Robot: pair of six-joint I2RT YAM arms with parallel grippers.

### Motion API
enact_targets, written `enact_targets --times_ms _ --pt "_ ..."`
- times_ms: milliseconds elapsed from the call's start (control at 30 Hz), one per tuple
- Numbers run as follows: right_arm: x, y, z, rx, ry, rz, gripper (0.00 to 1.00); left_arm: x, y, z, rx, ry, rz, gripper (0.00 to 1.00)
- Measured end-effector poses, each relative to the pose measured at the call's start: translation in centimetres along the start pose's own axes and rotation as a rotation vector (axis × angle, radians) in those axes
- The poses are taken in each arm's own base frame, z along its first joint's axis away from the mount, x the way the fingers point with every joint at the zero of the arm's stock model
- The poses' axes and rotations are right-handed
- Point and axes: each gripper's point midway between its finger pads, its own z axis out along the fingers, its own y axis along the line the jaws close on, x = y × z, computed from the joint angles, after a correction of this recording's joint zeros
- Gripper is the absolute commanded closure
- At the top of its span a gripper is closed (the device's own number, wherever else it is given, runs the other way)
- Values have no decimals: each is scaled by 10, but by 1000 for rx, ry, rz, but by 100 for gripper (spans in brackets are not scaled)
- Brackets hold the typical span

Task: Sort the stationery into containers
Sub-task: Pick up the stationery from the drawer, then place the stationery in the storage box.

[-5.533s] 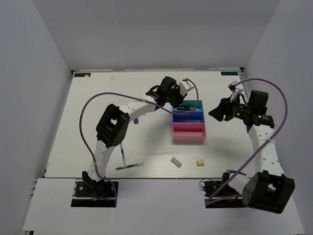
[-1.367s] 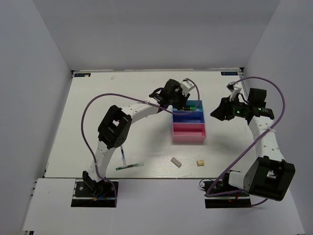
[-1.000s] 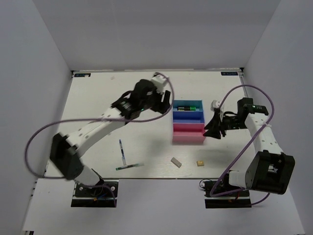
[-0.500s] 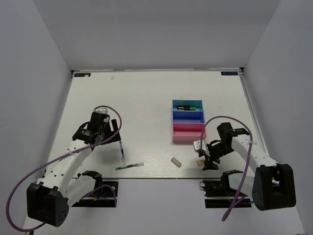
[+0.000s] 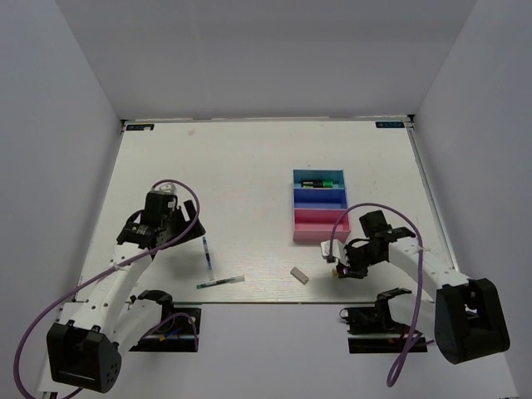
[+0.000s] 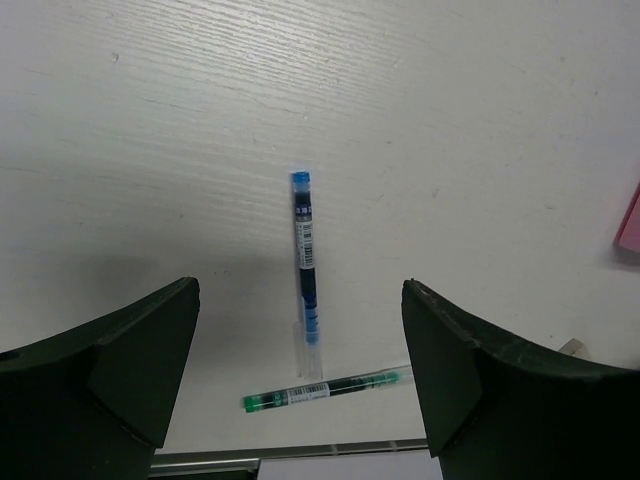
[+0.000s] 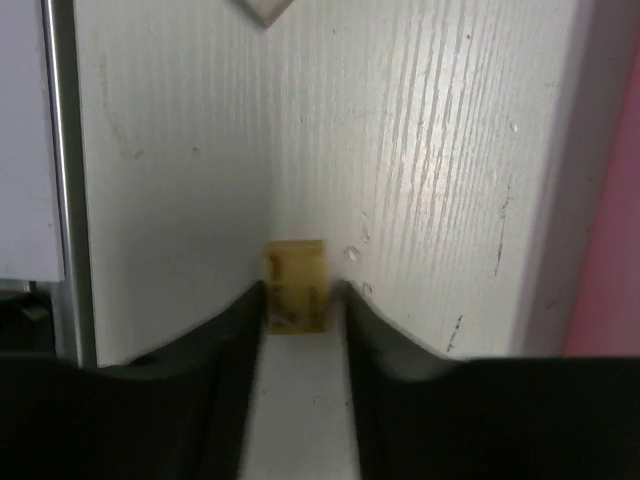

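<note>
Table point(image 5: 249, 166) carries three joined trays point(image 5: 320, 236) right of centre, light blue farthest, pink nearest; a green-capped highlighter point(image 5: 320, 183) lies in the light blue one. At left, the left gripper point(image 6: 298, 288) hangs wide open over the blue pen point(image 6: 305, 270), the green pen point(image 6: 330, 388) nearer. The right gripper point(image 7: 305, 290) stands narrow around the tan eraser point(image 7: 294, 285) by the near edge; whether it truly grips is unclear.
</note>
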Motion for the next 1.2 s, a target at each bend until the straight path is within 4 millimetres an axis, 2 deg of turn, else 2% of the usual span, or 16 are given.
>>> enact_targets --times_ms 100,133,333,433,567,600,667,733,933,1200 --pt "-3 2 2 10 -12 -11 84 1 0 1 7 -1 -7 9" --pt "-3 3 2 15 -14 -17 98 2 0 1 9 2 -8 9" --pt "-11 12 -4 -16 -25 -8 100 5 -5 1 43 19 -5 10" --pt "-42 5 -23 -22 -93 22 100 7 -8 2 65 22 0 12" --pt "-105 -40 -66 98 -221 28 100 11 -18 2 128 35 23 17" --pt "-117 -50 -76 133 -245 29 100 12 -21 2 152 38 30 20" --pt "-129 -68 -90 203 -258 69 100 14 -28 1 192 48 44 24" --pt "-126 -88 -95 286 -232 119 100 15 -34 -1 229 52 62 25" --pt "-86 -140 -95 478 -61 254 100 18 -47 -3 306 75 88 29" --pt "-57 -181 -90 593 53 303 100 23 -53 -3 344 107 93 29"
